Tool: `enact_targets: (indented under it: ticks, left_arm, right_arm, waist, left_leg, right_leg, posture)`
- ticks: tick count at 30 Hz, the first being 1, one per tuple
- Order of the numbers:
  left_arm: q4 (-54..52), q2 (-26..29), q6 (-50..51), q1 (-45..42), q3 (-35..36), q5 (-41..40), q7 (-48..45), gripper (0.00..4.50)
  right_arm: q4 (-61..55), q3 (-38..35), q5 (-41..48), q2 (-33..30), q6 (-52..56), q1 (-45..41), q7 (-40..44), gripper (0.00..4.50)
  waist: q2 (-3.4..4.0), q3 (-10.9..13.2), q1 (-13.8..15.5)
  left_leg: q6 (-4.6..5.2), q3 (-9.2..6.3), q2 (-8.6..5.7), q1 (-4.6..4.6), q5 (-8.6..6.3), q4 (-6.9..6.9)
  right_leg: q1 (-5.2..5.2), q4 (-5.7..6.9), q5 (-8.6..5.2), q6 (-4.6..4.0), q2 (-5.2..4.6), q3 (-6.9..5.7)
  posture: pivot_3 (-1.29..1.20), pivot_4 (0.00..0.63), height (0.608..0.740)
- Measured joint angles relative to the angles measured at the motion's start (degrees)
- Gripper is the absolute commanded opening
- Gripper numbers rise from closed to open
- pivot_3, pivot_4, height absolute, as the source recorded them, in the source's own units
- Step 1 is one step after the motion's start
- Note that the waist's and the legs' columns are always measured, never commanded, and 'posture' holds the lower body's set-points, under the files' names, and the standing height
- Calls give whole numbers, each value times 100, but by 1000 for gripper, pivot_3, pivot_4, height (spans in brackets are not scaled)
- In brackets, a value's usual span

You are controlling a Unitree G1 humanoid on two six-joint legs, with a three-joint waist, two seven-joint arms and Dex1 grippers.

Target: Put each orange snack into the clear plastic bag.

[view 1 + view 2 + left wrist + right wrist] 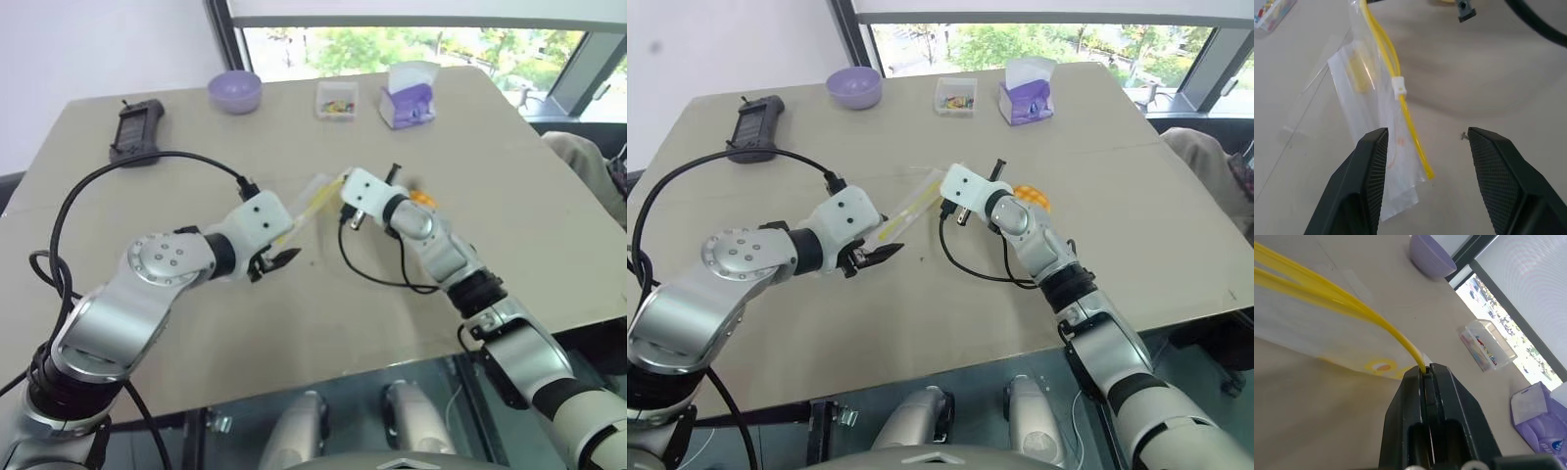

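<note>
**Yellow seal pinched, mouth not yet spread**

Yellow strip first, seen from my head: the clear plastic bag (916, 208) hangs between my two arms over the table (1136, 196), one end of its seal caught by my right gripper (945, 208). My left gripper (884, 254) sits just below the bag's lower end, apart from it. The orange snack (1032, 198) lies on the table just behind my right forearm — outside the bag.

From my left wrist, my two fingers (1367, 166) stand spread with nothing between them; the bag's loose end and seal lie just ahead, nearer one finger.

From my right wrist, my jaws are clamped tight on the yellow seal, both strips running away from the pinch. Beyond are the purple bowl (1431, 256) and the candy box (1488, 343).

My judgement: the step in hand is opening the mouth. I should hold the right pinch firm and bring my left fingers onto one seal lip only — taking both would keep it shut. Thin film slips, so close slowly.
</note>
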Motion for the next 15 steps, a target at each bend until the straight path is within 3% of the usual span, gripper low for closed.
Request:
enact_targets:
  ticks: [8,9,15]
  left_arm:
    - [2,0,63,-44,-269,72,184,2730]
    - [4,0,50,-44,-310,73,195,2212]
    - [108,-3,-62,-63,-327,126,255,52]
  right_arm:
    - [-2,0,-1,11,4,0,2,0]
    - [-3,0,-1,11,5,0,2,0]
    - [-16,0,-11,10,14,1,1,0]
  waist:
    - [0,0,3]
    - [0,0,3]
    - [0,0,3]
  left_leg:
    - [0,0,0,0,0,0]
    - [0,0,0,0,0,0]
    - [0,0,0,0,0,0]
  right_leg:
    - [0,0,0,0,0,0]
    - [0,0,0,0,0,0]
    - [0,0,0,0,0,0]
  posture:
    - [0,150,740]
    - [0,150,740]
    - [0,150,740]
